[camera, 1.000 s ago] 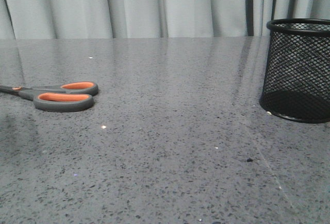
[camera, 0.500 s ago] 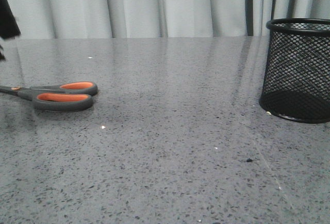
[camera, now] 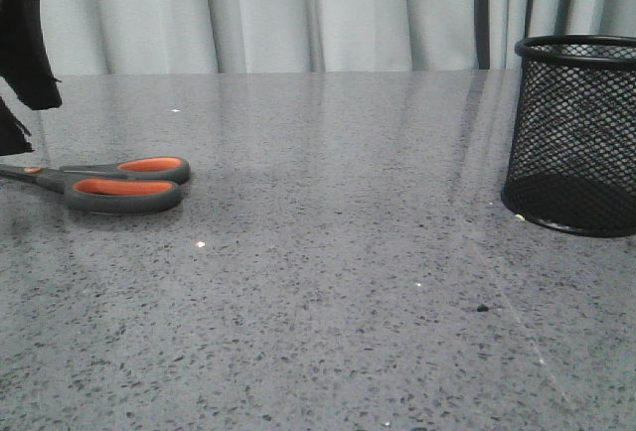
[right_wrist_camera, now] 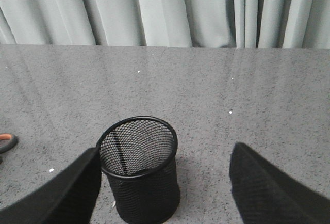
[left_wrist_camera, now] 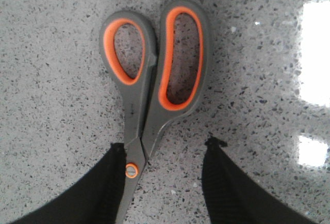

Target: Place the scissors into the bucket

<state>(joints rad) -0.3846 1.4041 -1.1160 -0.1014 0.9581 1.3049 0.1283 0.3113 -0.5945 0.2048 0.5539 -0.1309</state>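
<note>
The scissors (camera: 119,185) lie flat and closed at the table's left, handles toward the middle, blades running off the left edge of the front view. My left gripper (camera: 33,125) hangs open just above their pivot end. In the left wrist view the scissors (left_wrist_camera: 154,79) lie below the gripper (left_wrist_camera: 165,144), the orange pivot screw next to one fingertip (left_wrist_camera: 116,154), nothing held. The black mesh bucket (camera: 574,133) stands upright at the right. In the right wrist view it (right_wrist_camera: 138,167) sits between the open fingers of my right gripper (right_wrist_camera: 165,152), which is above it.
The grey speckled table (camera: 338,282) runs back to a grey curtain (camera: 298,9). A bit of the scissors' orange handle shows at the edge of the right wrist view (right_wrist_camera: 5,139). The bucket is empty inside.
My left gripper has come down into the front view at the far left, over the scissors' pivot end. The scissors and bucket have not moved.
</note>
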